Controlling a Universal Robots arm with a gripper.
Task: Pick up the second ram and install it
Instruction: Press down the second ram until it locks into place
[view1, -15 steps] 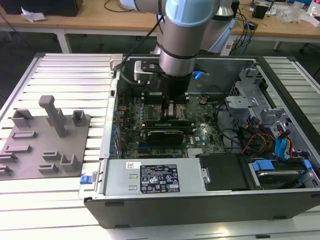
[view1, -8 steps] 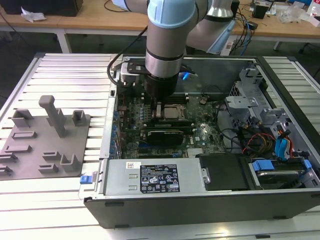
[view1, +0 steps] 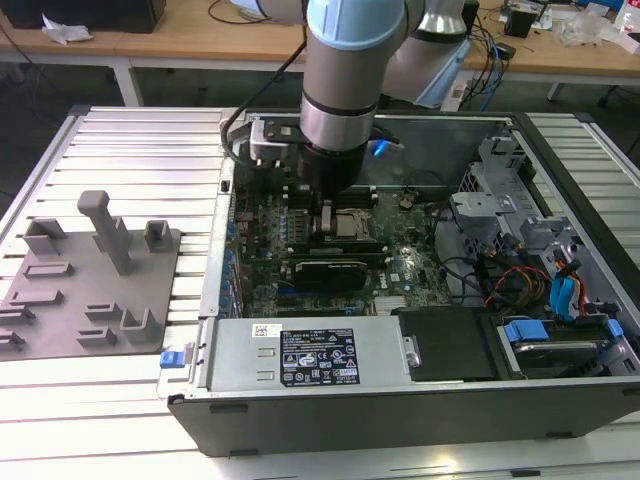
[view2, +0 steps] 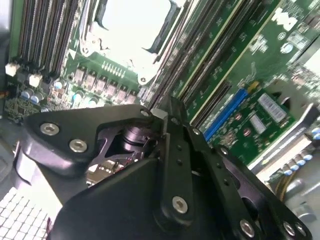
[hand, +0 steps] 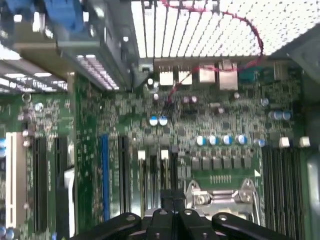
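Just above the motherboard, beside the CPU socket, the gripper points straight down. In both wrist views its two black fingers are drawn together with hardly a gap between them. Whether the second ram is pinched between them cannot be told, as the finger links hide that spot.

In the first wrist view the tips hang over the long black memory slots on one side of the CPU socket. A second bank of memory slots with white end clips lies on the socket's other side. A blue expansion slot runs parallel to the slots, farther from the socket.

The arm stands nearly vertical over the socket. Its pale blue and silver wrist joints are stacked directly above the gripper, and the rest of the arm bends off toward the exterior view's right.

The motherboard lies flat in an open computer case. A grey power supply runs along the case's near wall. Drive bays with blue tabs sit well to the exterior view's right of the socket.

Outside the case, well to the exterior view's left of the socket, a grey plastic tray with upright posts rests on the slatted metal table.
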